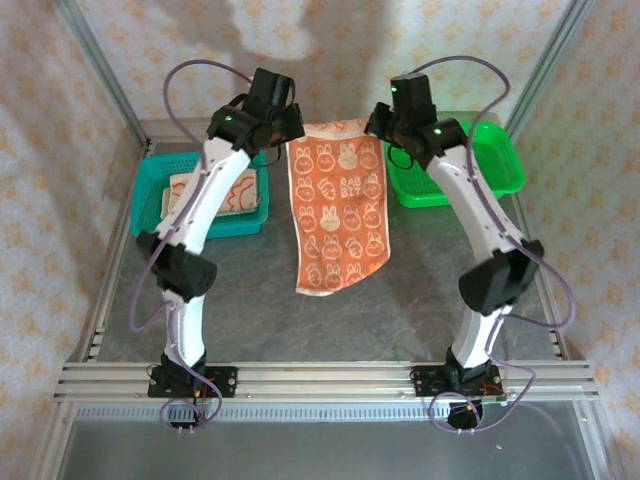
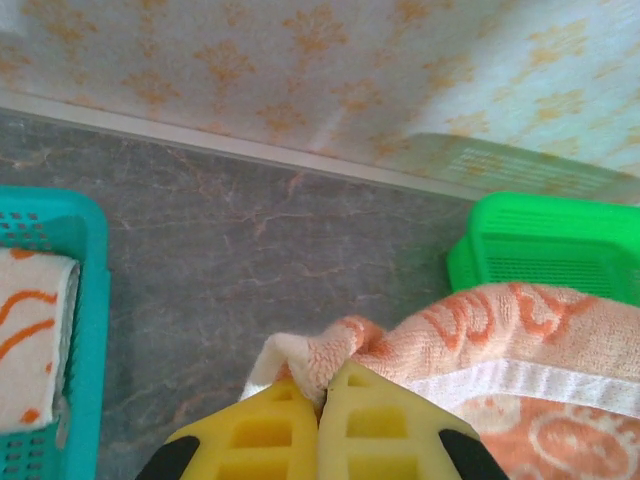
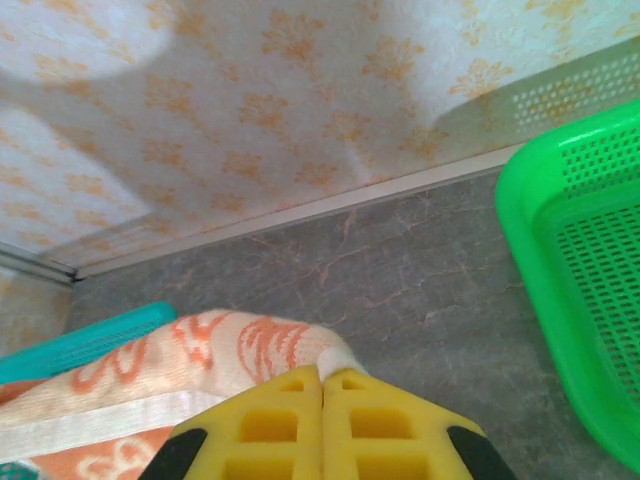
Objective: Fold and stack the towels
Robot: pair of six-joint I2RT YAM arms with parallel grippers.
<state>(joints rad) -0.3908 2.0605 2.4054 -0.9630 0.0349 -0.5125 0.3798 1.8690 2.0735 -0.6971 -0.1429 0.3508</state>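
As the left gripper (image 2: 322,392) and right gripper (image 3: 321,380) pinch the towel (image 1: 338,210) corners, bare table (image 1: 425,265) flanks it.

The left arm (image 1: 205,190) and right arm (image 1: 462,182) are white tubes joined by black housings, each with what looks like a small green light. Thin purple cables loop down to black base plates on the aluminium rail (image 1: 320,378). The left gripper (image 2: 322,400) and right gripper (image 3: 321,380) have yellow fingers (image 2: 262,432) with rectangular pockets.
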